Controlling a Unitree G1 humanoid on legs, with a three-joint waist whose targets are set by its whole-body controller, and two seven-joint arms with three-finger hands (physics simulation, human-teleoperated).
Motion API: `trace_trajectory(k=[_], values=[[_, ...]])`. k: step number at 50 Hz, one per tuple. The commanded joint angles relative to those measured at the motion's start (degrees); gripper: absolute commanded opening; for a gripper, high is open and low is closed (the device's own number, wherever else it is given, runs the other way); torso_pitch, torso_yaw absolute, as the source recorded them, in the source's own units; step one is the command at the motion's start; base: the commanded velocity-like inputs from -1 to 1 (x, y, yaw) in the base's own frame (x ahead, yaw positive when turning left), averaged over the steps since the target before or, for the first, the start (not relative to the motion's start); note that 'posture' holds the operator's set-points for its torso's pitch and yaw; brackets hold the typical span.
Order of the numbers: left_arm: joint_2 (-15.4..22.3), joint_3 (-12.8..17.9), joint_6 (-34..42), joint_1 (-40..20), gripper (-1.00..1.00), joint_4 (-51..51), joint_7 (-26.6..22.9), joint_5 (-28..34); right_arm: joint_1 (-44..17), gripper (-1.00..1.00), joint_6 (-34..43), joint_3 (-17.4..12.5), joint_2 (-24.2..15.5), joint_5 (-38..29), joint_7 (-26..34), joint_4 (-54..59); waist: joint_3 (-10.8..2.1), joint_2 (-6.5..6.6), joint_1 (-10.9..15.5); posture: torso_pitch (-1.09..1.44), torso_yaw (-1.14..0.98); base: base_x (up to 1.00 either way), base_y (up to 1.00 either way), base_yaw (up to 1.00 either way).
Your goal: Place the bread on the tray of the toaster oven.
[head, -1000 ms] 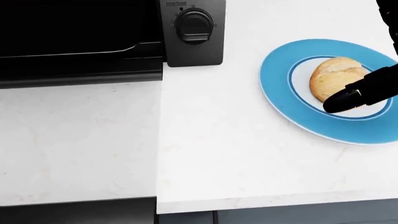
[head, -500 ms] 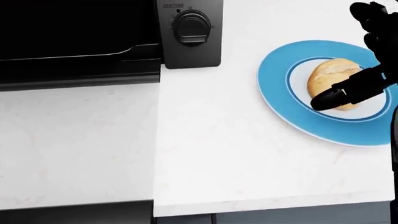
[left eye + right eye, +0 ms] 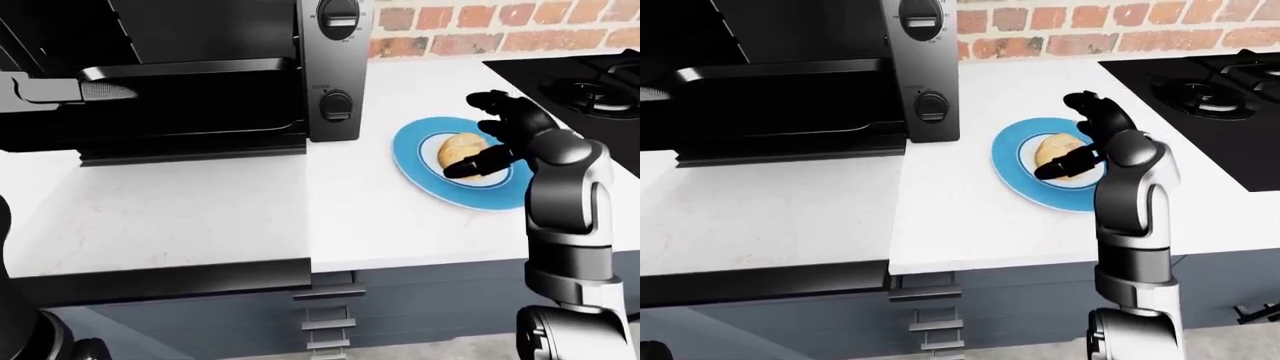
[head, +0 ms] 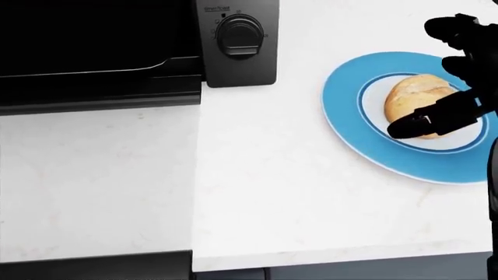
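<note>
bench: white marble-ish top, fills most of the head view, with dark grey cabinets under it in the eye views
room: brick wall across the top of the left-eye view, black stove at the right edge of the right-eye view
toaster oven: upper left in every view, door dropped open and its dark tray sticking out, knobs on the right panel
bread: round roll sitting on the white centre of a blue plate, right side of the head view, well apart from the oven
right robot hand: fingers spread apart around the roll, one black finger lying across its lower edge and the others up past the plate's top rim; can't tell if any of them really press on it
left robot hand: only a grey bit pokes in at the left edge of the left-eye view, near the tray; can't tell if it's apart or together
cut off: the plate's right rim runs out of the head view, and the oven's inside is just black
vs half a second ago: roll and plate haven't budged, the upper fingers have slid a little further left over the plate
</note>
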Motion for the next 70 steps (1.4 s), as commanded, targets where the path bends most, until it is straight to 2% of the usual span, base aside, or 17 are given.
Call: trace_trajectory(k=[1,18,29,34,40,59,70], values=[[0.91,0.35,-1.45,-1.30,1.00,-0.48,0.45,0.42,-1.62,0.68,-1.34,-0.73,-0.83,-0.20,-0.82,-1.91,-1.38,0.00,-0.01,0.00,0.00,0.00,0.00,0.00],[-0.02,-1.05,-1.77,-2.13,1.00,0.22,0.43,2.05,-0.25,0.57,-2.00,-1.39,-1.08,1.45,-1.98,-1.21,-1.50,-0.07,0.01,0.00,0.00,0.00,0.00,0.00],[0.55,-0.20,-1.07,-2.17,1.00,-0.29,0.01,1.69,0.38,0.42,-2.16,-1.41,-1.02,1.99,-2.49,-1.19,-1.49,-0.11,0.01,0.00,0.00,0.00,0.00,0.00],[0.99,1.15,-0.76,-1.38,1.00,-1.06,-0.21,0.81,0.15,0.36,-2.63,-1.21,-0.79,2.26,-2.98,-0.31,-1.54,-0.08,0.00,0.00,0.00,0.00,0.00,0.00],[0.94,0.78,-1.26,-0.93,1.00,-0.86,0.29,0.69,0.37,0.28,-2.77,-1.19,-0.77,2.31,-3.18,-0.24,-1.54,-0.14,0.03,0.00,0.00,0.00,0.00,0.00],[1.86,2.37,-1.06,0.25,1.00,-1.66,0.60,-0.75,-0.75,0.10,-4.28,-0.55,-0.51,1.55,-3.47,1.49,-1.61,-0.14,-0.04,0.00,0.00,0.00,0.00,0.00],[2.27,1.51,-0.97,-0.68,1.00,-0.98,1.41,-0.76,-3.00,-0.15,-5.39,-0.74,-1.35,1.43,-3.91,1.74,-1.44,0.05,-0.07,0.00,0.00,0.00,0.00,0.00]])
